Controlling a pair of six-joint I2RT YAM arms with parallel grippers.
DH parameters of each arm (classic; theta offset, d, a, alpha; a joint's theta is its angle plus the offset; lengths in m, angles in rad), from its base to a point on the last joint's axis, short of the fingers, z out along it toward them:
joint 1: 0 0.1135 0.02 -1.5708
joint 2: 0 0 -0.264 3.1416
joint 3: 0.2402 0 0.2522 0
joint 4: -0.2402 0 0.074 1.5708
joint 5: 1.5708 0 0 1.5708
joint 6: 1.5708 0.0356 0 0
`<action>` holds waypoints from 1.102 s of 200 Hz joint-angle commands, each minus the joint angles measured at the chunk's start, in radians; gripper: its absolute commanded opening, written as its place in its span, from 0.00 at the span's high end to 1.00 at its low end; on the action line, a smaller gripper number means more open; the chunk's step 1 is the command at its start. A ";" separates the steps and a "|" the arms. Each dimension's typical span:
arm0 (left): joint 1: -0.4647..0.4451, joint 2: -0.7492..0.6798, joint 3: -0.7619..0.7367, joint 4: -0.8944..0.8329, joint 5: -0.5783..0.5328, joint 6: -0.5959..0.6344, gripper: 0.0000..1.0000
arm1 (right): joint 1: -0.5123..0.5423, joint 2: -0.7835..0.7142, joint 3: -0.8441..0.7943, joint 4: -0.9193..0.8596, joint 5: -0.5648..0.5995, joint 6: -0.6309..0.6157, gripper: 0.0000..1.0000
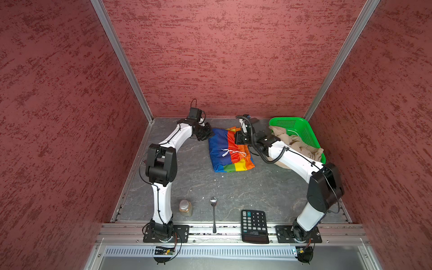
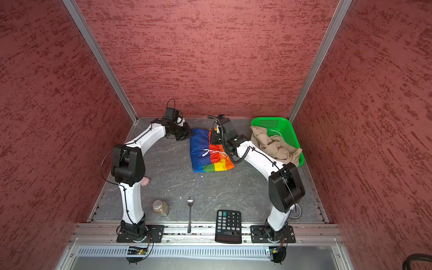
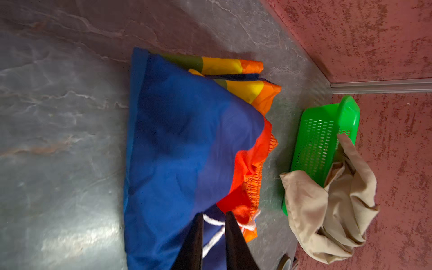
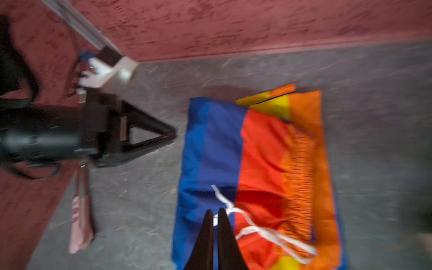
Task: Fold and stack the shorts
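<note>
right gripper (image 4: 215,210) sits with its fingers pressed together, nothing clamped that i can see, right over the rainbow-striped shorts (image 1: 222,147). these lie folded in a flat bundle on the table (image 1: 233,187). their white drawstring (image 4: 268,233) runs just past the tips; contact unclear, view blurred. left gripper (image 4: 173,135) is just off the bundle's blue edge, across from the right one, fingers drawn nearly together with a slim gap left, empty, clear of the cloth. farther out on the right gripper's outer side, the beige shorts (image 2: 273,145) lie bunched, partly in the green basket (image 1: 304,131), partly spilling over its rim. well behind both grippers, by the arm bases: jar (image 1: 185,207), spoon (image 1: 214,215), calculator (image 1: 254,225).
</note>
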 commanded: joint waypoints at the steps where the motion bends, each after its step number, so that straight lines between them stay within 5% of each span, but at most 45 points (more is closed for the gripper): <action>1: -0.001 0.060 0.010 0.068 0.037 -0.025 0.81 | 0.042 0.116 -0.012 0.099 -0.141 0.058 0.93; 69: 0.040 0.231 0.061 0.137 0.036 -0.071 0.80 | 0.096 0.313 -0.074 0.258 -0.247 0.149 0.98; 125: 0.046 0.317 0.154 0.086 0.017 -0.049 0.80 | 0.127 0.301 -0.255 0.241 -0.218 0.121 0.99; 160: 0.035 0.261 0.227 0.012 0.017 -0.013 0.79 | 0.128 0.259 -0.217 0.243 -0.246 0.092 0.98; 194: 0.022 0.020 0.127 0.020 0.009 0.024 0.40 | 0.128 0.151 -0.145 0.286 -0.304 0.065 0.85; 220: 0.011 -0.187 -0.019 0.005 -0.078 0.083 0.31 | 0.116 0.031 -0.165 0.356 -0.293 0.059 0.77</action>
